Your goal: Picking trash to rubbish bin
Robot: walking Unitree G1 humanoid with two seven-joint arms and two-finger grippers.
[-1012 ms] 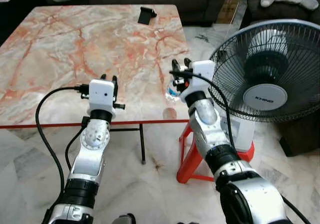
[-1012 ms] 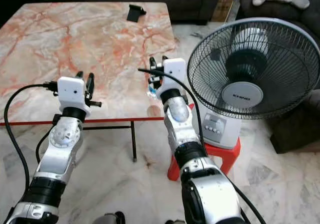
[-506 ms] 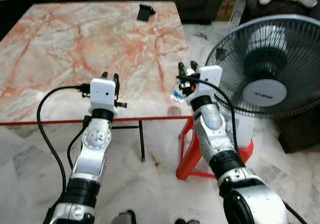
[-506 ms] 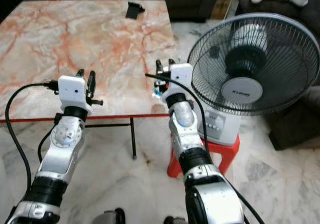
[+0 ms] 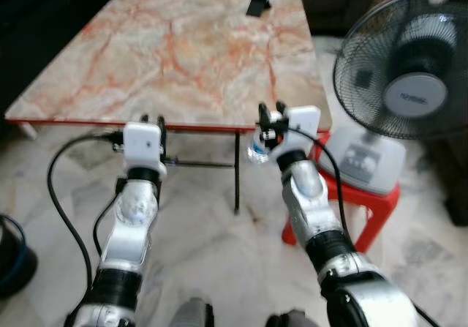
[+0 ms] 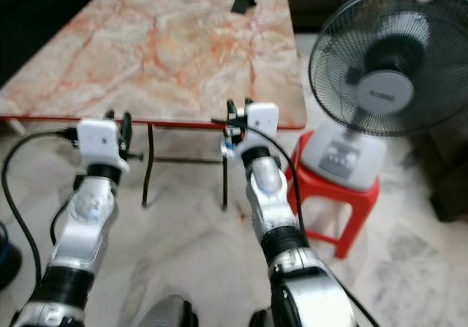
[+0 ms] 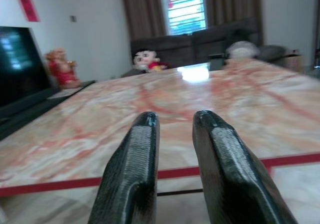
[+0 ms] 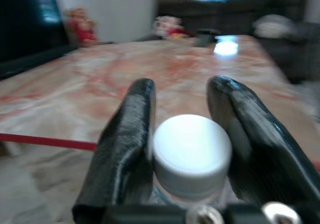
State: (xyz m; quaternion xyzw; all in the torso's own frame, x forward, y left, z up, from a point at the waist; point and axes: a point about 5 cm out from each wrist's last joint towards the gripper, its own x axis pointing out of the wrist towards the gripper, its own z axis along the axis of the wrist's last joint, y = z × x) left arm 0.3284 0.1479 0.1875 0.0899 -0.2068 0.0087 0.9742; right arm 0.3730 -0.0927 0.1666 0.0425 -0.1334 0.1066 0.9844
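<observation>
A small clear plastic bottle (image 5: 255, 151) with a white cap (image 8: 192, 146) is clamped between the fingers of my right gripper (image 5: 270, 113). The gripper holds it above the floor, just in front of the red front edge of the marble table (image 5: 190, 49). My left gripper (image 5: 152, 120) is raised at the same height to the left, also in front of the table edge. In the left wrist view its fingers (image 7: 135, 154) stand slightly apart with nothing between them.
A standing fan (image 5: 420, 71) sits on a red plastic stool (image 5: 365, 210) to my right, close to the right arm. A small black object (image 5: 257, 4) lies at the table's far edge. A dark round object (image 5: 11, 257) is on the floor at far left.
The whole view has pulled back from the table. The right gripper, with the bottle in it, was over the table corner and is now off the table, over the floor.
</observation>
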